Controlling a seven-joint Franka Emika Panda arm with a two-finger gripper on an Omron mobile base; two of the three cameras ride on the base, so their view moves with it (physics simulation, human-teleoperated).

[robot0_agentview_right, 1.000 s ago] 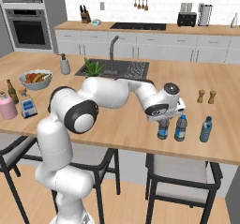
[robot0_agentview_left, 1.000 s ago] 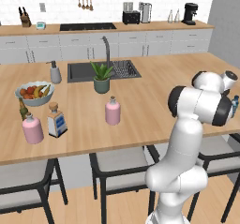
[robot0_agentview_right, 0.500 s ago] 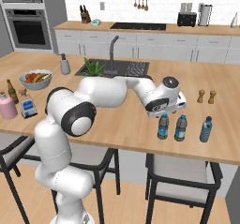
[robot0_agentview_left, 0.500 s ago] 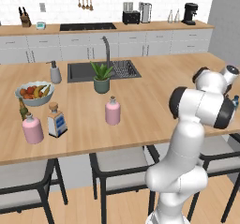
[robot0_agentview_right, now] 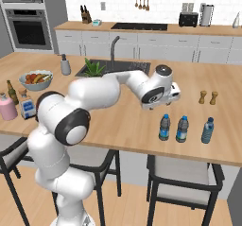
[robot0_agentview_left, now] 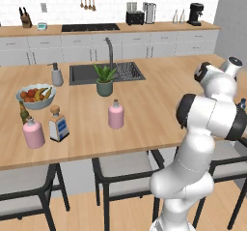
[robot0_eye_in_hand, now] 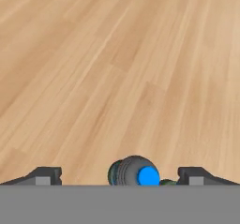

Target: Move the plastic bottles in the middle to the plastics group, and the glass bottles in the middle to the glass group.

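Hovering with my claw (robot0_eye_in_hand: 119, 177) spread above the small blue-capped plastic bottle (robot0_agentview_right: 164, 127), now beside its group; next, the pink round glass bottle (robot0_agentview_left: 116, 114) at nine o'clock.

Left base view: sits behind and left of the arm, looks forward and down across the wooden island (robot0_agentview_left: 144, 109) toward the sink (robot0_agentview_left: 89, 73) and back wall. Wide, fairly far back, takes in the stools too.

Right base view: same deal from behind and right, facing the same island (robot0_agentview_right: 118, 126), sink (robot0_agentview_right: 106, 66) and back wall, with the oven side at far left.

Shared between those two: fruit bowl (robot0_agentview_left: 34, 95) (robot0_agentview_right: 36, 77), potted plant (robot0_agentview_left: 104, 79) (robot0_agentview_right: 93, 68), stove wall.

Hand view: very close, points down at the countertop (robot0_eye_in_hand: 117, 68), a bottle cap (robot0_eye_in_hand: 133, 171) seen from above at the bottom edge.
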